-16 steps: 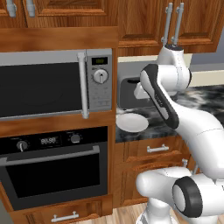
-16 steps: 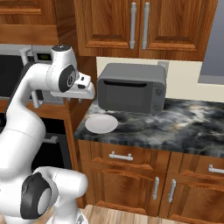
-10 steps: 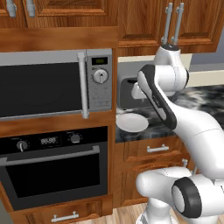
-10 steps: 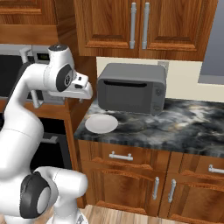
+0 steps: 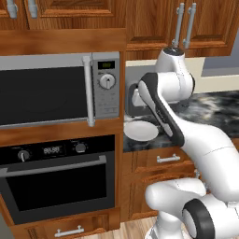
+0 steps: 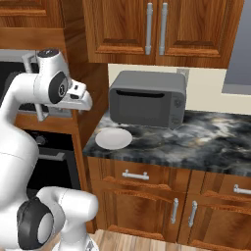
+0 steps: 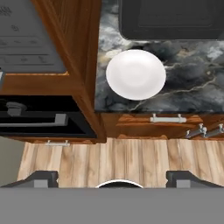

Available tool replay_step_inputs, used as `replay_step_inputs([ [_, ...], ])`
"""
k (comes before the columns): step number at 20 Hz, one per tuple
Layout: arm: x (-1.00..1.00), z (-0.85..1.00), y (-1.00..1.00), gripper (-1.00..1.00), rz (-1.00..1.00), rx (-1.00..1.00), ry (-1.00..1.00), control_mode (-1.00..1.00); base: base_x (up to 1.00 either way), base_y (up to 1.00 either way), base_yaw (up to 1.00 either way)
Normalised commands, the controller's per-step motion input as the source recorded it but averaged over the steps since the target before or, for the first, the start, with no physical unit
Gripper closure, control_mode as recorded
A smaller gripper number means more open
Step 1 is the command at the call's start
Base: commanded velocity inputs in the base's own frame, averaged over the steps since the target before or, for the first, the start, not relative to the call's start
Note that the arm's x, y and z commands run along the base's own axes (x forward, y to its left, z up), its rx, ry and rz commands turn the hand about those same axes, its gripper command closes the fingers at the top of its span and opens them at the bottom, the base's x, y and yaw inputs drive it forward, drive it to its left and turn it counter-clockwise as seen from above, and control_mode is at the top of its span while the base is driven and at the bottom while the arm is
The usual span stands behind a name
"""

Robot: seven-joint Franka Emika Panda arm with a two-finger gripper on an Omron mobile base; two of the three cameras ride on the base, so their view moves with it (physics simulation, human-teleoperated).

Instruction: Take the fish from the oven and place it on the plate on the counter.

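Arm barely shifting vs. a moment ago; gripper point(image 7: 112, 177) hanging high w/ jaws wide, empty. Oven point(image 5: 58, 186) door shut, fish presumably inside, unseen. Plate point(image 7: 136, 74) waiting bare on counter point(image 6: 206, 142). Task hardly begun.

From my console I count one plate point(image 5: 141, 130) on one marbled worktop point(image 6: 206, 142). One oven point(image 5: 58, 184) sits low in the wall with its door shut, carrying two knobs point(image 5: 81, 147) and one bar handle point(image 5: 53, 166). Above it I see one microwave point(image 5: 60, 88), and one small grey boxy appliance point(image 6: 147, 98) stands on the worktop. Two upper cabinet doors point(image 6: 157, 27) hang over it, each with one handle. I make out two fingers point(image 7: 186, 178) on the hand.
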Motion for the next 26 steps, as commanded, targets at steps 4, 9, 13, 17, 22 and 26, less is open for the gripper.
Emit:
replay_step_inputs([
  [4, -0.43, 0.25, 0.82, -1.0, 0.17, -0.11, -0.16, -1.0, 0.0, 0.0, 0.0],
  [9, -0.12, 0.1, 0.95, -1.0, 0.3, -0.15, -0.01, -1.0, 0.0, 0.0, 0.0],
  [13, -0.09, 0.0, 0.63, -1.0, 0.06, -0.23, 0.09, -1.0, 0.0, 0.0, 0.0],
  [17, -0.09, 0.0, 0.38, -1.0, 0.08, -0.19, 0.16, -1.0, 0.0, 0.0, 0.0],
  [22, -0.79, -0.28, 0.66, -1.0, 0.08, -0.2, -0.24, -1.0, 0.0, 0.0, 0.0],
  [26, -0.69, -0.41, 0.61, -1.0, 0.17, -0.14, -0.23, -1.0, 0.0, 0.0, 0.0],
])
